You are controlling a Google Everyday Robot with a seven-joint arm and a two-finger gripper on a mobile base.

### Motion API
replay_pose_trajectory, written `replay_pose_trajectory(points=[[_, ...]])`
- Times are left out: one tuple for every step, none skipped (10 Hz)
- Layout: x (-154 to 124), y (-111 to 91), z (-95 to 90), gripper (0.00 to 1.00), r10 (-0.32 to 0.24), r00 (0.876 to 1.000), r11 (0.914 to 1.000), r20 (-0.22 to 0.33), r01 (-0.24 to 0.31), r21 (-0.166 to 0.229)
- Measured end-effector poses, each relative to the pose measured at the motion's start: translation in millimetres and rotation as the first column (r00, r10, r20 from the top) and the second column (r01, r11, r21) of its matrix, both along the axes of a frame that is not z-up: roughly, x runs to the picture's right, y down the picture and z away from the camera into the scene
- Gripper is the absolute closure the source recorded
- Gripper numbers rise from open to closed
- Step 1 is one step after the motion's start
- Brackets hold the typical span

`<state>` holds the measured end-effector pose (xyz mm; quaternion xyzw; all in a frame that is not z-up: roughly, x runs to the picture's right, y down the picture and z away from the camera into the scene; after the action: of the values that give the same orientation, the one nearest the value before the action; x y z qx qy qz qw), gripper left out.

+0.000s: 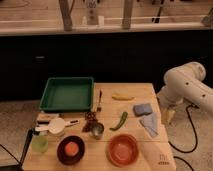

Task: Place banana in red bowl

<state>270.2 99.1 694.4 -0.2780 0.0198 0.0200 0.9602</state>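
The banana (122,97), small and pale yellow, lies on the wooden table (150,150) toward its far side, right of the green tray. The red bowl (123,149) stands empty near the table's front edge, right of the metal cup. My gripper (168,118) hangs from the white arm (186,85) off the table's right edge, pointing down, well right of the banana and up-right of the red bowl, holding nothing I can see.
A green tray (67,93) sits at the back left. A green chili pepper (119,121), a metal cup (97,131), a dark bowl with an orange centre (72,149), a green cup (40,143), blue-grey cloths (146,116), a fork (99,100) and white utensils (54,125) lie around.
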Motion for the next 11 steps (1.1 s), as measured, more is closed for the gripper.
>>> replay_pose_trajectory(points=[[-15.7, -6.1, 6.1, 0.2, -0.006, 1.0, 1.0, 0.006, 0.006, 0.003], [-25.6, -10.3, 11.1, 0.2, -0.012, 1.0, 0.9999, 0.01, 0.012, 0.006], [-33.6, -17.3, 18.8, 0.2, -0.019, 1.0, 0.9998, 0.017, 0.019, 0.011], [-34.2, -21.3, 28.2, 0.2, -0.023, 1.0, 0.9997, 0.019, 0.022, 0.011], [-35.2, -23.9, 33.0, 0.2, -0.025, 0.999, 0.9996, 0.021, 0.025, 0.011], [-38.7, -24.8, 38.1, 0.2, -0.028, 0.999, 0.9996, 0.02, 0.028, 0.009], [-44.9, -25.4, 43.9, 0.2, -0.032, 0.999, 0.9995, 0.02, 0.032, 0.008], [-55.1, -28.6, 50.4, 0.2, -0.037, 0.999, 0.9993, 0.03, 0.036, 0.012], [-58.2, -32.9, 65.6, 0.2, -0.04, 0.999, 0.9991, 0.036, 0.04, 0.015], [-60.4, -33.3, 74.2, 0.2, -0.042, 0.998, 0.999, 0.04, 0.042, 0.013], [-63.0, -31.5, 79.2, 0.2, -0.043, 0.998, 0.999, 0.044, 0.043, 0.011]])
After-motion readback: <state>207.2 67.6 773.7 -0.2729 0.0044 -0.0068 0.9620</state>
